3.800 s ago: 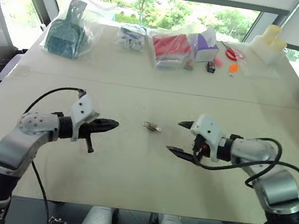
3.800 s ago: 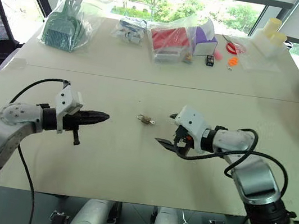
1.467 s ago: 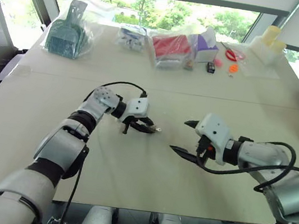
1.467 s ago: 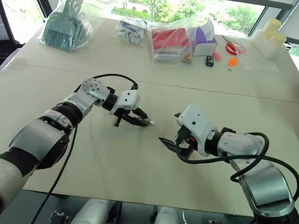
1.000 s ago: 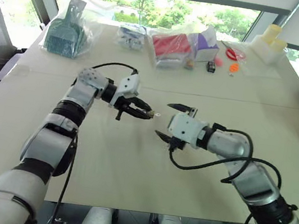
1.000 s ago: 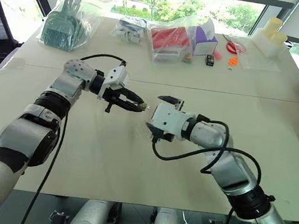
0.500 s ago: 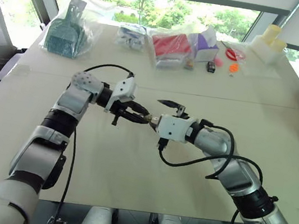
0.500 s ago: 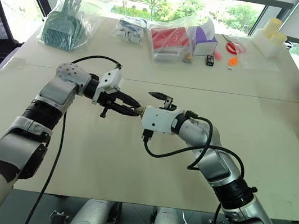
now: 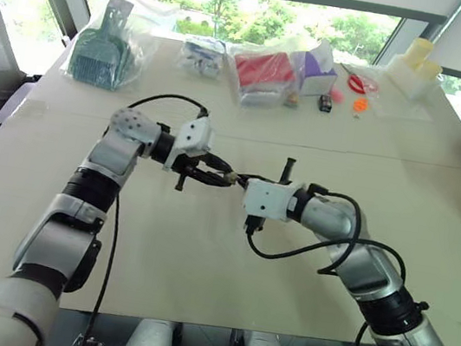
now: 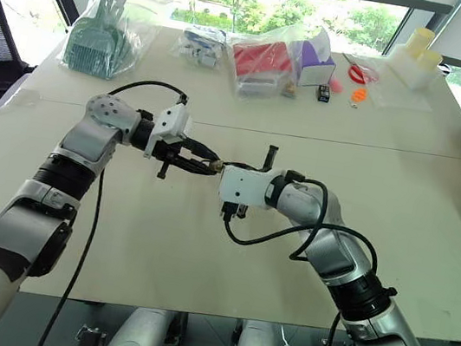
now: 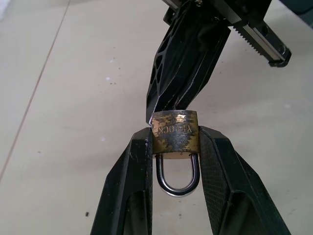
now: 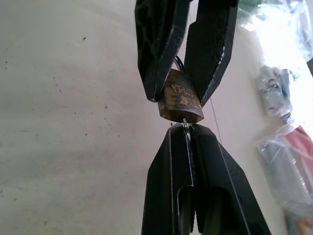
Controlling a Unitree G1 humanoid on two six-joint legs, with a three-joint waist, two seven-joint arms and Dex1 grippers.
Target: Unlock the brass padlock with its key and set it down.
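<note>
Held above the table [image 9: 200, 256] between the left gripper [image 11: 177, 147]'s fingers, the brass padlock [image 11: 174, 136] meets the right gripper [image 12: 188, 132], pinched shut on the key [image 12: 186, 125] at its base; its shackle looks still closed, so turning and set-down remain.

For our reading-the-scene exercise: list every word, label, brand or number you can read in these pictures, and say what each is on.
"Y.H.LOCK", as best it reads: stamped on the brass padlock, upside down in the left wrist view and partly worn.
Bagged items at the table's far edge: any print too small to read.
No other legible text.
</note>
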